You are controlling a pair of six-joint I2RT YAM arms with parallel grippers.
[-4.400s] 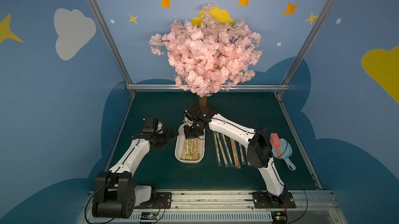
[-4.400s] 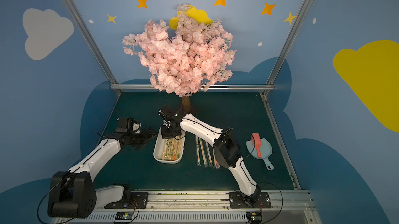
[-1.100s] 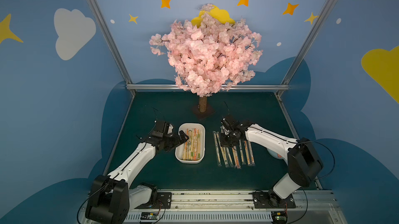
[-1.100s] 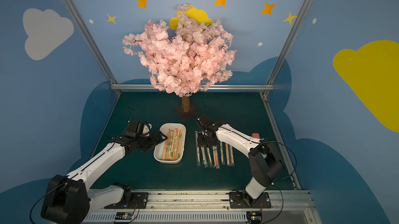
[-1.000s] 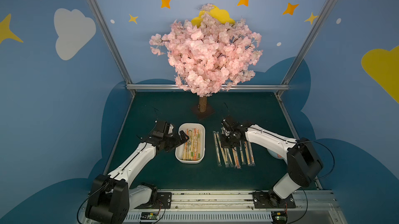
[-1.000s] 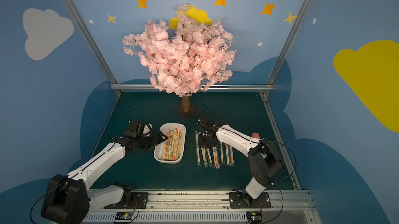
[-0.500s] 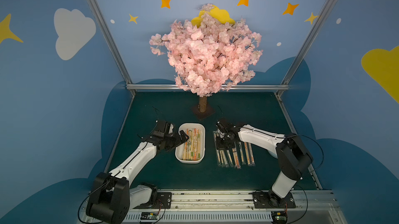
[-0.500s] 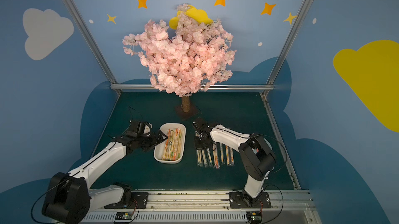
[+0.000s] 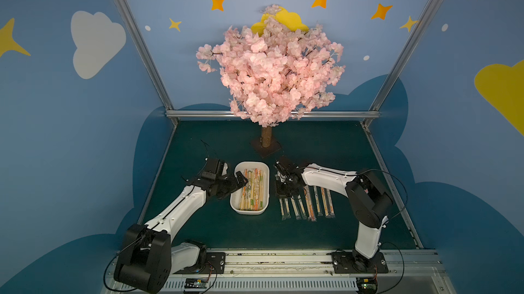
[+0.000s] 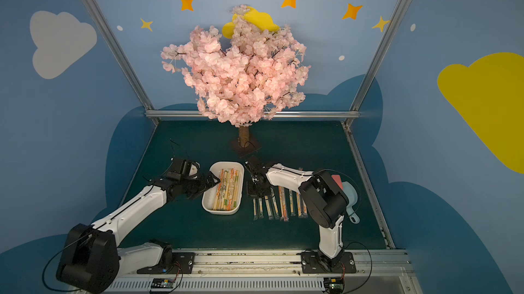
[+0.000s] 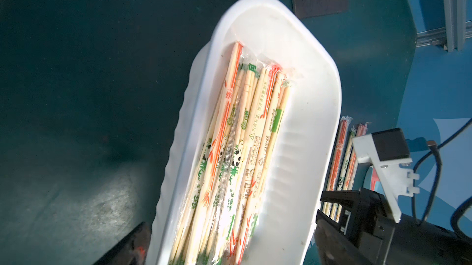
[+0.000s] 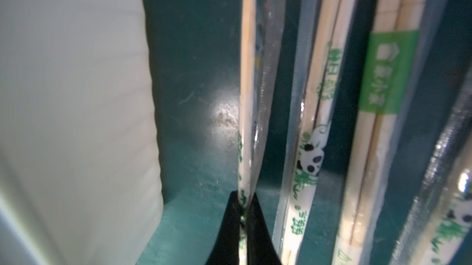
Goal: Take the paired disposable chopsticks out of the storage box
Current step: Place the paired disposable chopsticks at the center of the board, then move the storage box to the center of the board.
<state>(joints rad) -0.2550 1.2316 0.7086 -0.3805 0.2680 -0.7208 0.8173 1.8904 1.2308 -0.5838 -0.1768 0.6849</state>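
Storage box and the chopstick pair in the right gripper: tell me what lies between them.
Only bare green mat, seen in the right wrist view between the storage box wall and the pinched chopstick pair.

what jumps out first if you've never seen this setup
A pink blossom tree stands at the back centre of the green mat, under star-painted blue walls. In front of it the white storage box holds a bundle of paired disposable chopsticks, with a row of sleeved pairs laid out beside it. The right gripper has its jaws shut on the pair nearest the box.
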